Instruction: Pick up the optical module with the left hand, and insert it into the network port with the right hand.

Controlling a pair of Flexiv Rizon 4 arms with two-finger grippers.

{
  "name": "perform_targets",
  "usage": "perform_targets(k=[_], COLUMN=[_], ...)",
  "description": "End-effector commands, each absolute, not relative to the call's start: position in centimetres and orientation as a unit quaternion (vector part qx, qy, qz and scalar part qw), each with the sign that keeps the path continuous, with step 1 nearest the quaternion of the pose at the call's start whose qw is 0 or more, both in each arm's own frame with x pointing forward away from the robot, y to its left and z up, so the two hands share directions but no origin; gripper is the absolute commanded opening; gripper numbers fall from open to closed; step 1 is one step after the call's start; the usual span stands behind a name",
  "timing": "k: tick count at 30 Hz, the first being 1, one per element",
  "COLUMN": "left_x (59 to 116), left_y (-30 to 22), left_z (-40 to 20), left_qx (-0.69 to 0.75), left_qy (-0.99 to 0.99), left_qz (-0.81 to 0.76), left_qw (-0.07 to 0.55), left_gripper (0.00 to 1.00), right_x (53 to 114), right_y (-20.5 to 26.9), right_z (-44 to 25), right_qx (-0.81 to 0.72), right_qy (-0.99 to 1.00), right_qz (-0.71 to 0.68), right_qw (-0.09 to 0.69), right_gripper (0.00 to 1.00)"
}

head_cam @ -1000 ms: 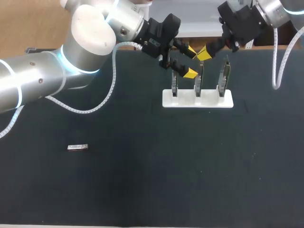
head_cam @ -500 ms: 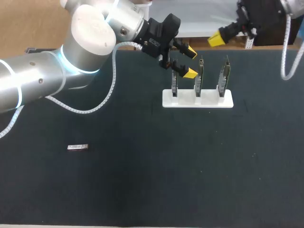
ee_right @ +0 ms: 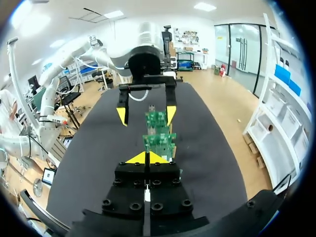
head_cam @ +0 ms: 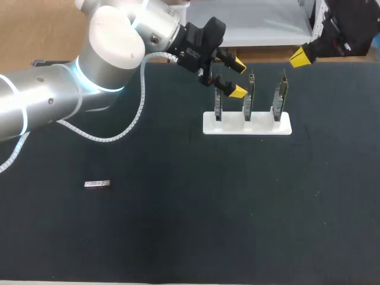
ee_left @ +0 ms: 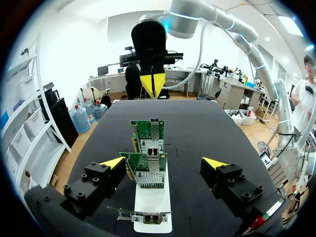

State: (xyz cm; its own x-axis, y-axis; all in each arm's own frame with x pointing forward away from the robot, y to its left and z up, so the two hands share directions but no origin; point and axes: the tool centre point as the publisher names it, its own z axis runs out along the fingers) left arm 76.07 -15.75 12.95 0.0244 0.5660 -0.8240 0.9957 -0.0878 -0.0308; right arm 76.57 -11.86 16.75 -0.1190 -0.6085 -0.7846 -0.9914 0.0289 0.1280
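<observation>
The optical module (head_cam: 97, 184), a small silver bar, lies flat on the black table at the left, far from both grippers. It does not show in either wrist view. My left gripper (head_cam: 233, 77) hangs open and empty just left of the middle network card, above the white stand (head_cam: 247, 126). In the left wrist view the gripper (ee_left: 164, 163) has the cards (ee_left: 147, 170) standing between and ahead of its spread fingers. My right gripper (head_cam: 300, 56) is shut and empty at the table's back right edge. From the right wrist view its closed tips (ee_right: 146, 158) point along the row of cards (ee_right: 159, 139).
Three green network cards (head_cam: 248, 98) stand upright in a row on the white stand. My left arm (head_cam: 89, 77) spans the back left of the table. The black mat (head_cam: 237, 208) stretches in front of the stand and to the right of the module.
My right gripper has drawn back from beside the cards, going right and toward the table's back right edge. The left arm and the module have not moved.
</observation>
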Motion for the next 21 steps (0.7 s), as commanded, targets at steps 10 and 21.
perform_targets(k=[10, 21], left_x=[76.2, 76.2], left_y=[-15.9, -15.9], left_z=[13.0, 13.0], left_qx=[0.649, 0.649], left_qy=[0.603, 0.603], left_qz=[-0.353, -0.353], left_qw=[0.302, 0.302], left_gripper=[1.00, 1.00], right_x=[76.0, 76.5], right_y=[-13.6, -13.5], right_z=[15.7, 15.3], right_qx=[-0.589, -0.596], right_qy=[0.679, 0.673], right_qz=[0.331, 0.335], right_qw=[0.286, 0.281], right_gripper=[0.00, 0.00])
